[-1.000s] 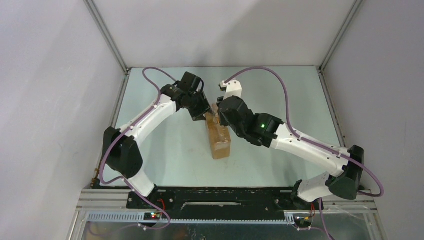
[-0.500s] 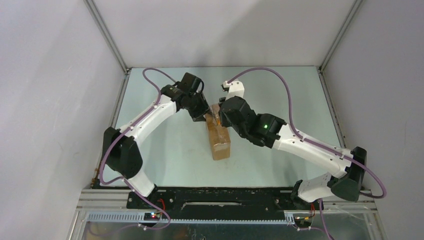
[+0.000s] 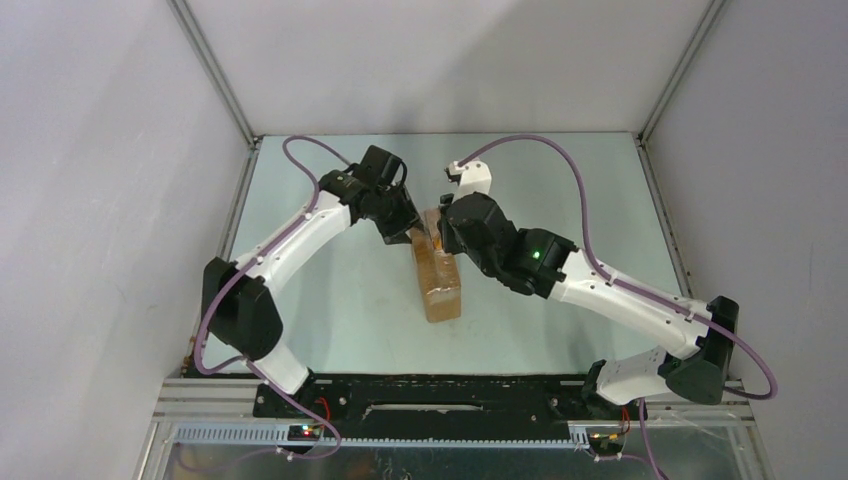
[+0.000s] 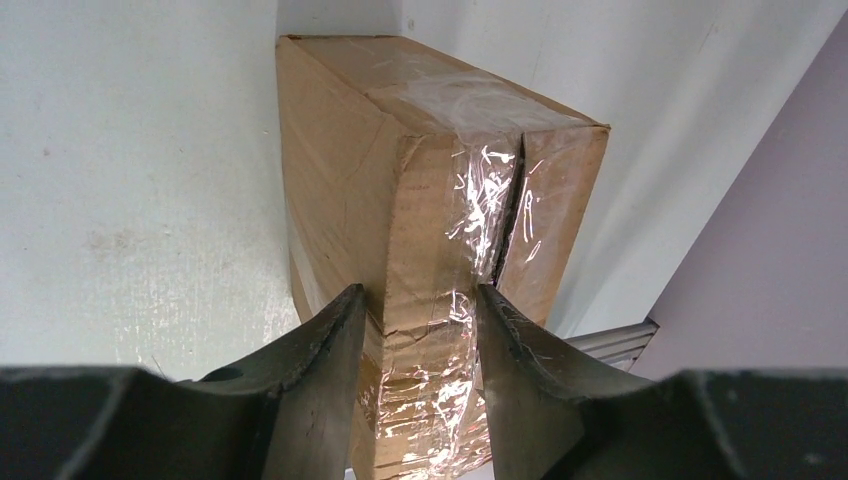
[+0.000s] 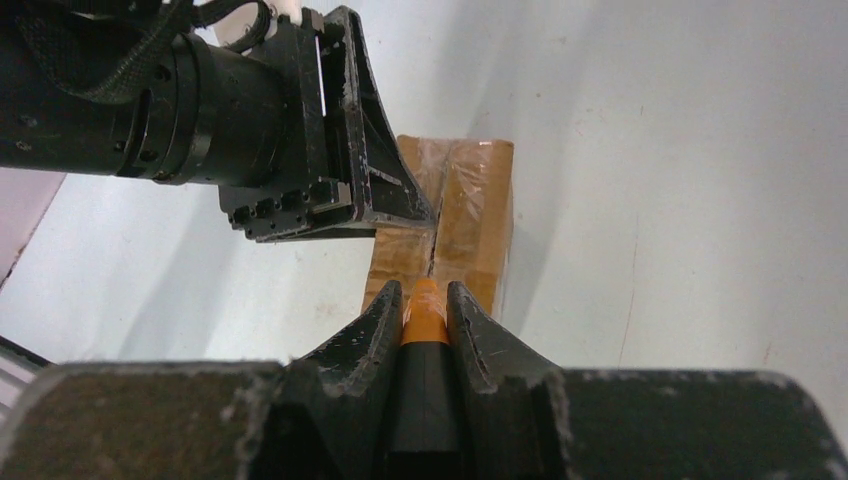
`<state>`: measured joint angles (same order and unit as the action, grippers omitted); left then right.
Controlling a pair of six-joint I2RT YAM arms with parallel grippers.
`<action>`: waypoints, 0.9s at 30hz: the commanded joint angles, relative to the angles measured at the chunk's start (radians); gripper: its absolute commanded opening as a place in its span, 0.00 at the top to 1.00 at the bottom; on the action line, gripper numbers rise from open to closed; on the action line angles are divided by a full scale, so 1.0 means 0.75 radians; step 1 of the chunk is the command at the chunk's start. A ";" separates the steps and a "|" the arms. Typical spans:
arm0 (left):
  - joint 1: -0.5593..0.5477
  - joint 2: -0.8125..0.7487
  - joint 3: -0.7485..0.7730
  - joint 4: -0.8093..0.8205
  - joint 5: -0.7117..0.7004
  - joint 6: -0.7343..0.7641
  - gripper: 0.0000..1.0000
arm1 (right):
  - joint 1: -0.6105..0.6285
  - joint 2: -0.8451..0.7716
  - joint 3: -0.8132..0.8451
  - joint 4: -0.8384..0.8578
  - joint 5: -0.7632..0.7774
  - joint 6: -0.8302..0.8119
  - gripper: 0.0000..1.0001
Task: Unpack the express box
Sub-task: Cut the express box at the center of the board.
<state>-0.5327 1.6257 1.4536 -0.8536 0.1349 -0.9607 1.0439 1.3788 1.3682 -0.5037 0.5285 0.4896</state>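
express box (image 3: 438,278) sits mid-table (image 3: 330,300), centre of the overhead frame, long axis running top to bottom and skewed slightly to the lower right. Both arms meet over its upper end. Left gripper (image 3: 408,232) comes in from the upper left. On its wrist view the fingers (image 4: 330,340) are parted around the box's near end (image 4: 340,180), with cardboard and shiny clear tape filling the gap. Can't tell if they're actually clamping or just resting against it. The taped face has a dark slit down the seam, just right of the right-hand finger and open at the box edge. Right gripper (image 3: 437,236) comes in from the right, its fingers (image 5: 380,325) closed on the utility knife (image 5: 425,325): black body, orange front end poking out between the tips. On that wrist view the knife nose points at the seam line in the centre of the frame, at or just short of the cardboard; contact is not resolvable. The left gripper body fills the upper left there, with its tip down on the box end beside the seam. No label face visible in any view.
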 commanded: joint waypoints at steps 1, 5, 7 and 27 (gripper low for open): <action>-0.005 -0.061 0.008 -0.020 -0.016 0.014 0.52 | 0.002 -0.028 -0.006 0.185 0.067 -0.087 1.00; -0.005 -0.060 0.011 -0.016 -0.007 0.017 0.51 | -0.002 0.009 -0.006 0.244 0.090 -0.137 1.00; -0.006 -0.055 0.016 -0.017 -0.002 0.019 0.51 | -0.001 0.014 -0.025 0.281 0.093 -0.159 1.00; 0.001 -0.034 0.026 -0.028 -0.019 0.002 0.53 | 0.003 0.058 -0.065 0.243 0.075 -0.153 1.00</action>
<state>-0.5327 1.6180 1.4536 -0.8627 0.1349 -0.9604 1.0431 1.4242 1.3186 -0.3351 0.5716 0.3832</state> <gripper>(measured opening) 0.473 0.225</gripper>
